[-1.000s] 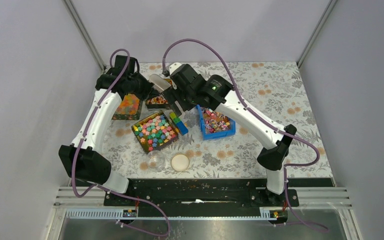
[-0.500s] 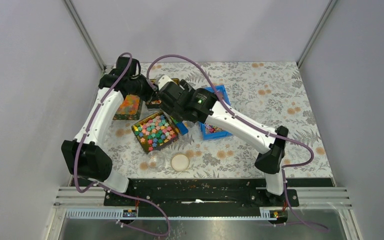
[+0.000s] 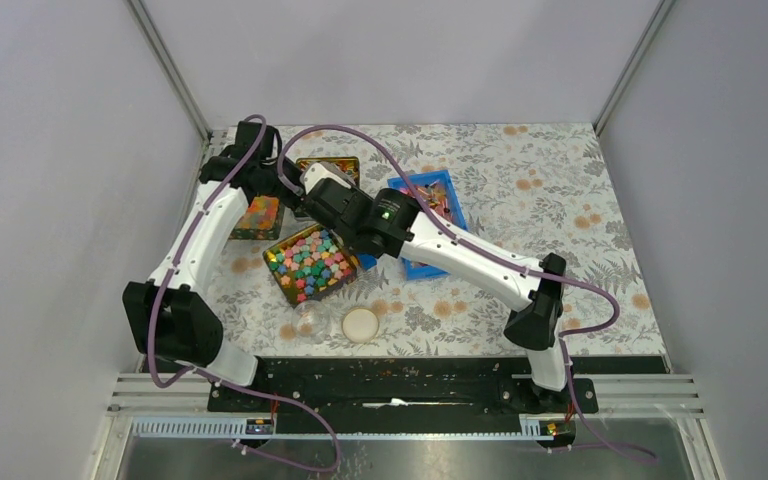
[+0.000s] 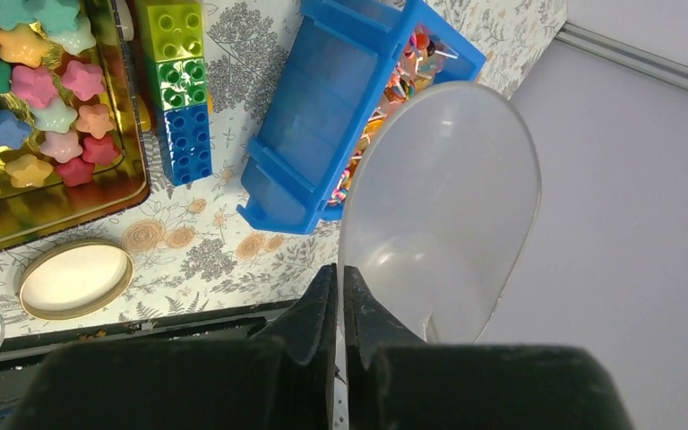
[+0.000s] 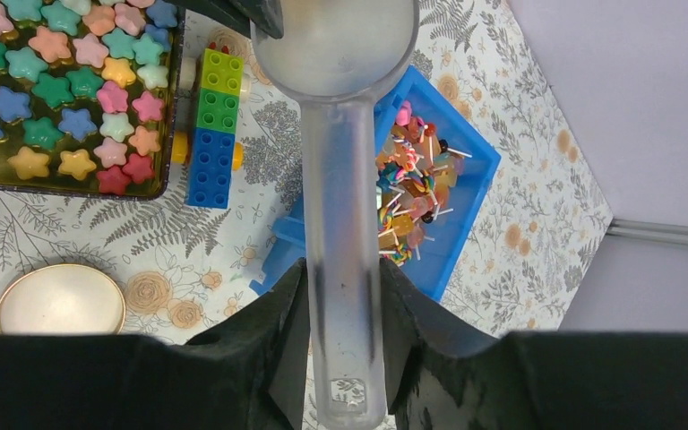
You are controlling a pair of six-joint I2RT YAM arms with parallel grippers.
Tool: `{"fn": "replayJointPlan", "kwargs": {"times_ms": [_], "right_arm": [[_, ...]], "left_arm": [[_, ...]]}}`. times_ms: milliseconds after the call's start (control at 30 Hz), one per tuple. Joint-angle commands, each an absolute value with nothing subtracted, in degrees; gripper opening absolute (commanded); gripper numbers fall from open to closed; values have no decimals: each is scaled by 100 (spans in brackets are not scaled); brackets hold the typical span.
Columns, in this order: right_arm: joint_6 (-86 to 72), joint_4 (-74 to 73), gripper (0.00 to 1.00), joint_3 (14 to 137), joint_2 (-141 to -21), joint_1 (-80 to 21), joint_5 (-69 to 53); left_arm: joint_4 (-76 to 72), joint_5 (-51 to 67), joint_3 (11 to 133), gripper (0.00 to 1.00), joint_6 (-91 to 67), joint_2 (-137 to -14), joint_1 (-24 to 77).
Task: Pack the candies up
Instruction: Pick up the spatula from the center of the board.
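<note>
1. Right hand (image 5: 342, 273) closed on scoop (image 5: 340, 179) handle; left hand (image 4: 340, 273) pinched shut on its bowl rim.
2. Candies (image 5: 409, 193) lie in blue bin (image 5: 470, 148) on counter (image 5: 537, 215), near the scoop.
3. Advice: one hand alone should carry the scoop; free the rim grip first; then dip the bowl level into the candies, clear of the bin wall.

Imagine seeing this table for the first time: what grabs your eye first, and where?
A clear scoop hangs above the table, its handle clamped in the right gripper and its bowl rim pinched by the left gripper. On the table, left of centre, sits a gold tray of bright star-shaped blocks. To its right is a blue bin of wrapped candies.
</note>
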State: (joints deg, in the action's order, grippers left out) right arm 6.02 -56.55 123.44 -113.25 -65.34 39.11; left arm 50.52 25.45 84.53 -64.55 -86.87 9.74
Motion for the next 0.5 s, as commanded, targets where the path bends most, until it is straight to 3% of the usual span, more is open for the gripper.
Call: {"fn": "replayJointPlan", "kwargs": {"times_ms": [0, 33, 100, 233, 300, 467], "right_arm": [[594, -5514, 6, 12329, -11320, -6542, 4459], [605, -5512, 0, 12323, -11316, -6552, 4473], [598, -5529, 0, 12307, -11286, -6559, 4496], [369, -5731, 0, 12406, -11253, -6559, 4504], [237, -5794, 0, 12413, -11168, -6557, 4401], [-216, -5836, 0, 12268, -10786, -6407, 3314]], "left_arm": [[4960, 2789, 8279, 0, -6671, -8189, 949], [4913, 2816, 8227, 2, -6697, -8144, 949], [4740, 2916, 8109, 16, -6721, -8062, 949], [4303, 3202, 7943, 62, -6651, -7944, 949], [4265, 3249, 7956, 79, -6519, -7928, 949], [4301, 3290, 8007, 89, -6280, -7904, 949]]}}
